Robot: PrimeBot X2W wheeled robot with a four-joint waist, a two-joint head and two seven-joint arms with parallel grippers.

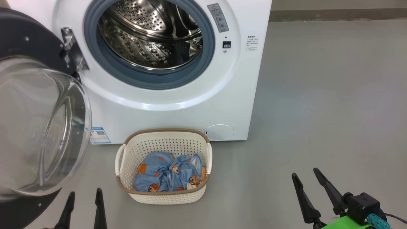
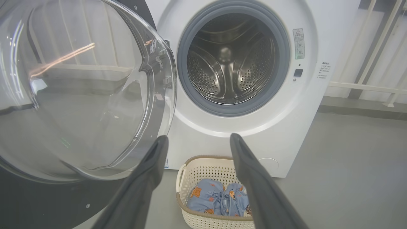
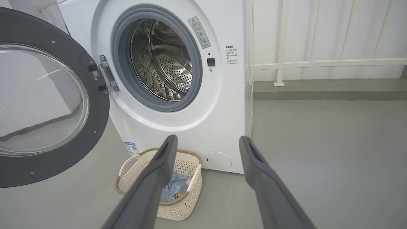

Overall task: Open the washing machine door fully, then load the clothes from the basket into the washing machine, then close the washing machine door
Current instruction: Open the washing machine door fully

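Note:
The white washing machine [image 1: 178, 105] stands ahead with its steel drum [image 1: 152, 35] showing bare metal. Its door [image 1: 38, 127], black-rimmed with a clear glass bowl, is swung wide open to the left on a metal hinge [image 1: 71, 51]. In front sits the cream basket [image 1: 163, 140] holding light-blue bear-print clothes [image 1: 168, 173]. My left gripper [image 1: 84, 192] is open at the lower left, just under the door's rim and apart from the basket. My right gripper [image 1: 305, 173] is open at the lower right, well clear of the basket. Both hold nothing.
Grey floor [image 1: 318, 111] stretches wide to the right of the machine. A white railing [image 3: 318, 63] runs along the wall behind. The open door [image 2: 79, 89] fills the space at my left, close to the left fingers [image 2: 149, 171].

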